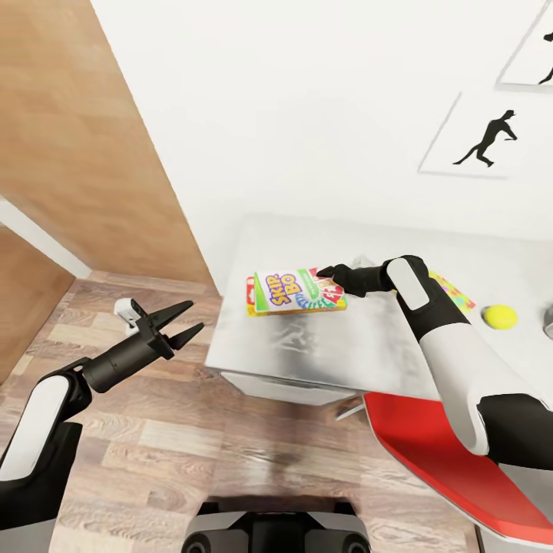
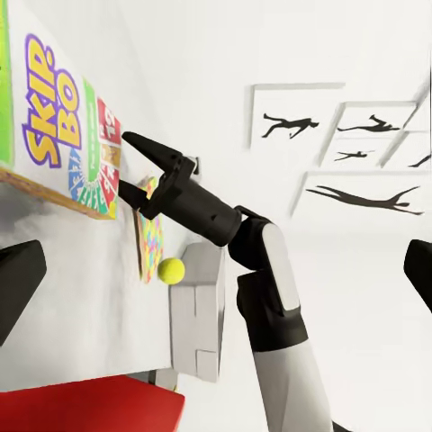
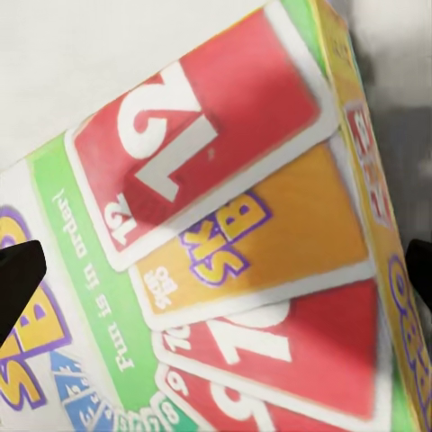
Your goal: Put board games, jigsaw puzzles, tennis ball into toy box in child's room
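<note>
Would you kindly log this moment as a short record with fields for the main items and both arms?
surface: white table
board game: Skip-Bo box near the table's left edge
tennis ball: yellow-green tennis ball on the table, apart from the box
second flat item: colourful puzzle beside the ball, partly hidden by the right arm
right gripper: jaws open, at the box's right end, contact unclear
left gripper: jaws open, holding nothing, over the wood floor
seat: red chair at the table
</note>
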